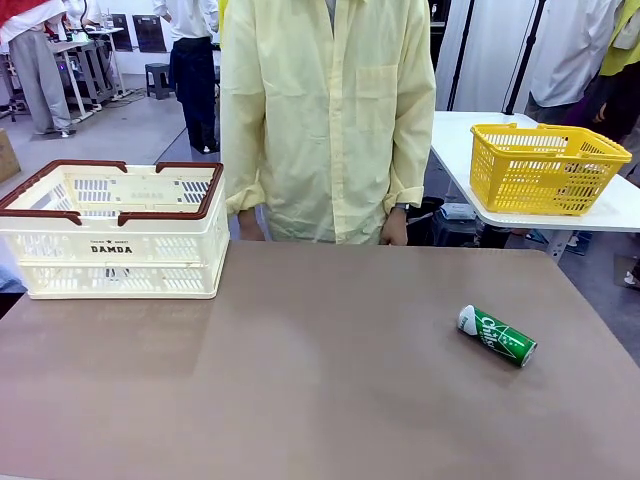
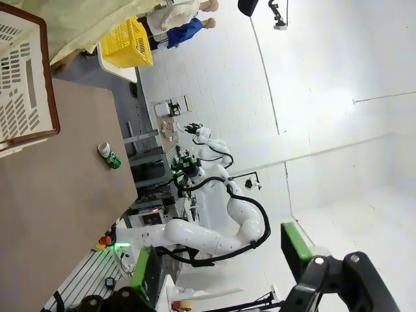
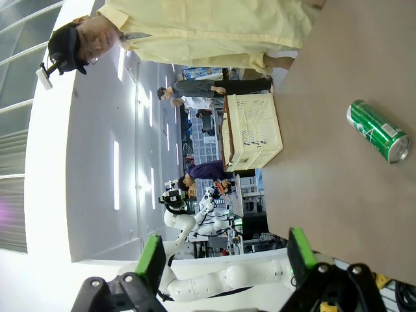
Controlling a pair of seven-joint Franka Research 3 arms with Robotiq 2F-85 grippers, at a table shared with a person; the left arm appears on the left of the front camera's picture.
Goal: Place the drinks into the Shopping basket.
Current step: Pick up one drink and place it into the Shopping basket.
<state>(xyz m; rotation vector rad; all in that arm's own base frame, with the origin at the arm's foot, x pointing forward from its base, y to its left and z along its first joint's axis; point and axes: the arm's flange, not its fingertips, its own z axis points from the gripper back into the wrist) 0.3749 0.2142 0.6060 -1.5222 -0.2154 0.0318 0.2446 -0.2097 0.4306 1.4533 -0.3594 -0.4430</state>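
Observation:
A green drink can [image 1: 497, 335] with white lettering lies on its side on the brown table, right of centre. It also shows as a small green can [image 2: 109, 155] in the left wrist view and as the green can [image 3: 378, 130] in the right wrist view. The cream Shopping basket [image 1: 112, 232] with dark red rim handles stands at the table's far left; its rim [image 2: 51, 97] and its side wall [image 3: 253, 130] show in the wrist views. My left gripper [image 2: 221, 263] is open and holds nothing. My right gripper [image 3: 224, 257] is open too, well away from the can.
A person in a pale yellow shirt [image 1: 330, 110] stands at the far edge, hands down by the table. A yellow mesh basket [image 1: 545, 165] sits on a white side table at the right. The brown tabletop [image 1: 300, 380] is bare in the middle and front.

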